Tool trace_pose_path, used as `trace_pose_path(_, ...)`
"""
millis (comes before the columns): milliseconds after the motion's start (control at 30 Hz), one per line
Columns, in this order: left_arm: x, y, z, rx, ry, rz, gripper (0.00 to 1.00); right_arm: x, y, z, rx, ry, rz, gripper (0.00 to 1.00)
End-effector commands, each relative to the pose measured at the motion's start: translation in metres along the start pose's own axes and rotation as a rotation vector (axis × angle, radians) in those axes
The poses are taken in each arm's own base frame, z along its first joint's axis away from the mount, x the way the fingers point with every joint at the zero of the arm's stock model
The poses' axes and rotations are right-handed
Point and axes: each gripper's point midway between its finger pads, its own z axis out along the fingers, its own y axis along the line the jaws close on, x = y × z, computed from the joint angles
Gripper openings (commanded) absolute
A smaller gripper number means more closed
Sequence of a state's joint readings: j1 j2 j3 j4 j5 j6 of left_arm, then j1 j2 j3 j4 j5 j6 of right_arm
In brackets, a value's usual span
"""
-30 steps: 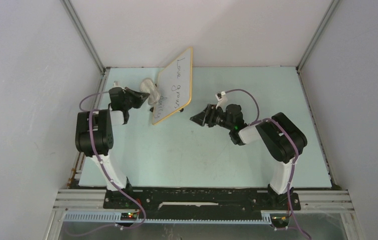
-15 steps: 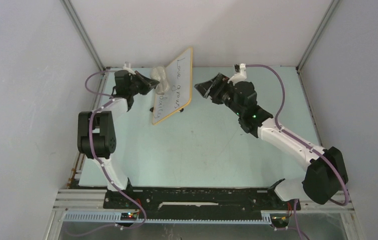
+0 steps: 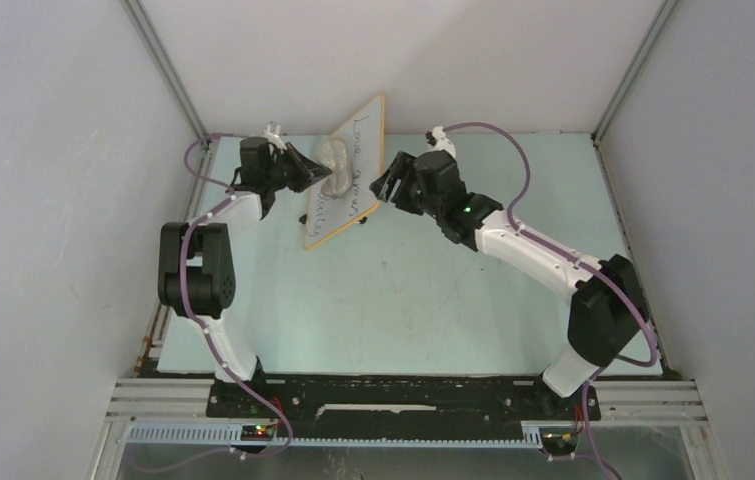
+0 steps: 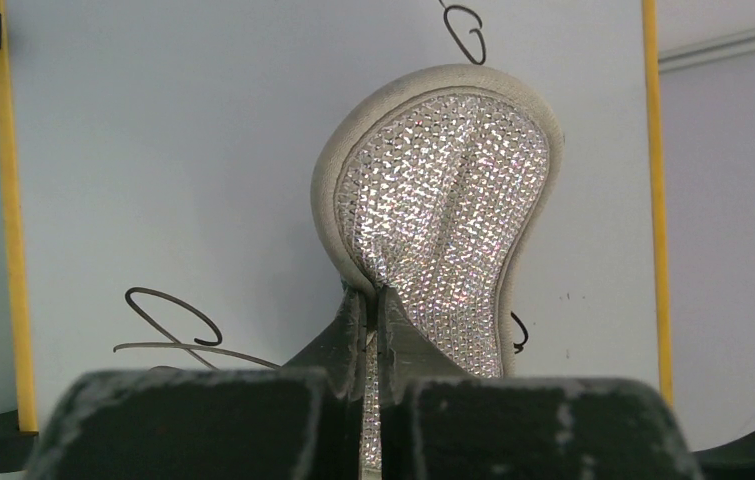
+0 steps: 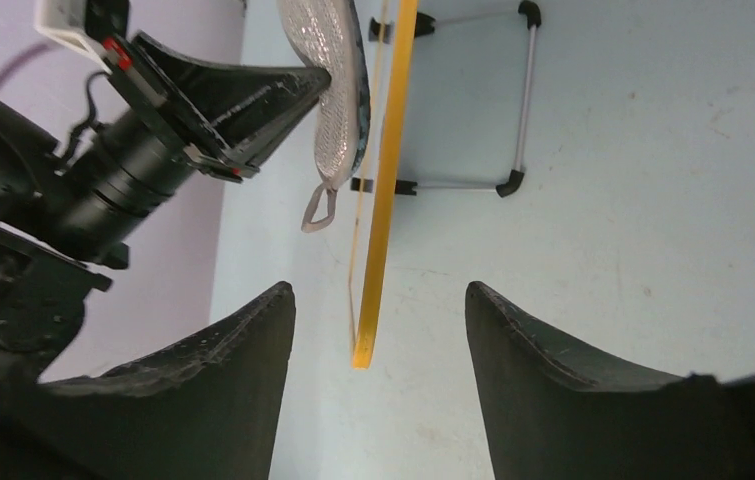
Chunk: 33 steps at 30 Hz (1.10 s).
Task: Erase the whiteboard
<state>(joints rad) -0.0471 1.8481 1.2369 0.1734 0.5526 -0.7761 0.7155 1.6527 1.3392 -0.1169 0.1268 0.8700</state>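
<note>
Whiteboard [image 3: 345,172], small, white, with a thin orange rounded frame, stands on edge at the far centre of the pale green tabletop [image 3: 403,300], propped on black feet and a thin wire stand [image 5: 519,100]. Written face is toward the left arm.

Left gripper [image 3: 305,170] is clamped tight on the side edge of a grey oval cloth pad [image 4: 443,200] with a sparkly mesh back. Pad's other side lies flat against the board's written face, about mid-height. Right gripper [image 3: 385,186] sits at the board's opposite, right-hand edge. Fingers are spread apart, and in the right wrist view the orange frame edge [image 5: 383,200] runs up the gap between them, touching neither finger. Nothing is held.

Left arm reaches up the left side, wrist turned right toward the board. Right arm is stretched long and diagonal from its base to the board.

Writing is dark cursive, partly covered by the pad and reads "Love grows daily". Left wrist view shows only loops. No brands or labels visible.
</note>
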Motion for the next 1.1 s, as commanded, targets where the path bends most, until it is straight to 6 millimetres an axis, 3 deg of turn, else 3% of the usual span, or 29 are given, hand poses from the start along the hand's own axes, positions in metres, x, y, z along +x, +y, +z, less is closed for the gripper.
trace_pose_path(0, -0.004, -0.012, 0.001, 0.042, 0.041, 0.068, 0.0, -0.011, 0.013, 0.003, 0.025, -0.046, -0.031, 0.6)
trace_pose_path(233, -0.007, 0.004, 0.01, 0.013, 0.065, 0.021, 0.0, -0.009, 0.012, 0.012, 0.038, -0.055, -0.029, 0.46)
trace_pose_path(400, -0.007, 0.013, 0.019, -0.025, 0.066, 0.008, 0.0, -0.01, 0.011, 0.016, 0.056, -0.073, -0.04, 0.3)
trace_pose_path(533, -0.006, 0.018, 0.021, -0.055, 0.054, 0.001, 0.0, -0.012, 0.011, 0.017, 0.082, -0.069, -0.052, 0.25)
trace_pose_path(800, -0.001, 0.011, 0.024, -0.079, 0.058, 0.017, 0.0, -0.01, 0.024, 0.018, 0.108, -0.073, -0.075, 0.17)
trace_pose_path(933, 0.008, 0.012, 0.024, -0.094, 0.081, 0.007, 0.0, -0.008, 0.031, 0.02, 0.104, -0.074, -0.089, 0.01)
trace_pose_path(1067, 0.013, -0.005, 0.026, -0.075, 0.095, 0.038, 0.0, -0.007, 0.036, 0.02, 0.096, -0.078, -0.104, 0.0)
